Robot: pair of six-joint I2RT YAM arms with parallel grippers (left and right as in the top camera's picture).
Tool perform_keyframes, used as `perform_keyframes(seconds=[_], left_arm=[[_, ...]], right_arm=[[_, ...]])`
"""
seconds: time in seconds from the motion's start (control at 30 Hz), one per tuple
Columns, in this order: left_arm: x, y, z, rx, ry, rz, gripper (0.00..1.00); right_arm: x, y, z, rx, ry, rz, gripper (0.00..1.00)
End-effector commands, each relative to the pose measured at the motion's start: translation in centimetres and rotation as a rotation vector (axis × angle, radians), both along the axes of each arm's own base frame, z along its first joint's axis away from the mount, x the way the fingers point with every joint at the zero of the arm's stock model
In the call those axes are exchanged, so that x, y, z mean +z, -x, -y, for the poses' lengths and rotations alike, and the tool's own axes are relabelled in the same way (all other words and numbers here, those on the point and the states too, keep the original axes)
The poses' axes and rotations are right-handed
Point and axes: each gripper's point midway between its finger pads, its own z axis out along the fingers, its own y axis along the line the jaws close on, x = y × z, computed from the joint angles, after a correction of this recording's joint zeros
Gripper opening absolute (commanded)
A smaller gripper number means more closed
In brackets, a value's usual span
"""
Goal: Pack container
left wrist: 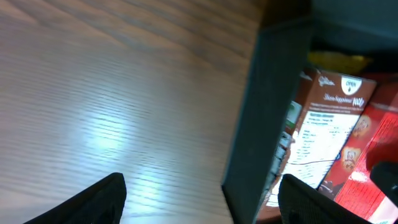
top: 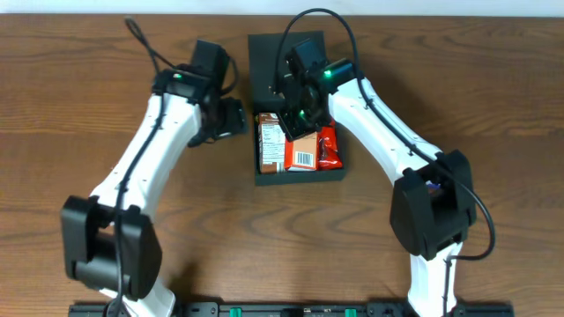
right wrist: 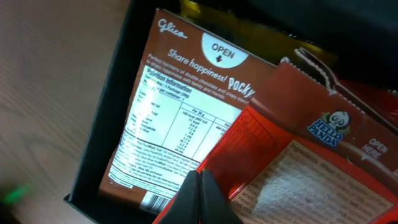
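Left gripper (left wrist: 202,185) hangs spread wide over the table just left of the left wall of the shallow teal-black cardboard box (top: 300,177) at mid-table, likely light, stiff, best pinched there; right gripper (right wrist: 200,186) is pinched shut over its brown and red snack packets (right wrist: 180,118).

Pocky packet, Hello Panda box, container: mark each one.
Pocky packet (right wrist: 168,115), right wrist view, on its nutrition panel.
Hello Panda box (right wrist: 336,121), right wrist view, on its panda logo.
container (right wrist: 106,124), right wrist view, on its dark left wall.
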Motion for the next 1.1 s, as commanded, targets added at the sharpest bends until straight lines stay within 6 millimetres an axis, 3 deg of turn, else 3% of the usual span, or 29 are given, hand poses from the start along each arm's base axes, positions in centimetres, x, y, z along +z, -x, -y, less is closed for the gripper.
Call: perform_keyframes(seconds=[0.0, 0.47, 0.73, 0.9, 1.07], left_arm=[[-1.0, 0.2, 1.6, -0.005, 0.019, -0.033, 0.80], [-3.3, -0.3, 3.6, -0.007, 0.052, -0.062, 0.79], [-4.5, -0.2, 3.8, 0.002, 0.048, -0.092, 0.78], [-5.6, 0.0, 3.8, 0.006, 0.044, -0.123, 0.70], [-5.8, 0.1, 3.6, 0.012, 0.031, -0.128, 0.52]], right_arm=[[-0.6, -0.8, 1.5, -0.048, 0.040, 0.002, 0.02], [-0.6, -1.1, 2.1, -0.074, 0.039, -0.003, 0.01], [-0.6, -1.1, 2.1, -0.074, 0.038, -0.002, 0.02], [-0.6, -1.1, 2.1, -0.074, 0.039, -0.002, 0.02], [-0.6, -1.1, 2.1, -0.074, 0.039, -0.002, 0.01]])
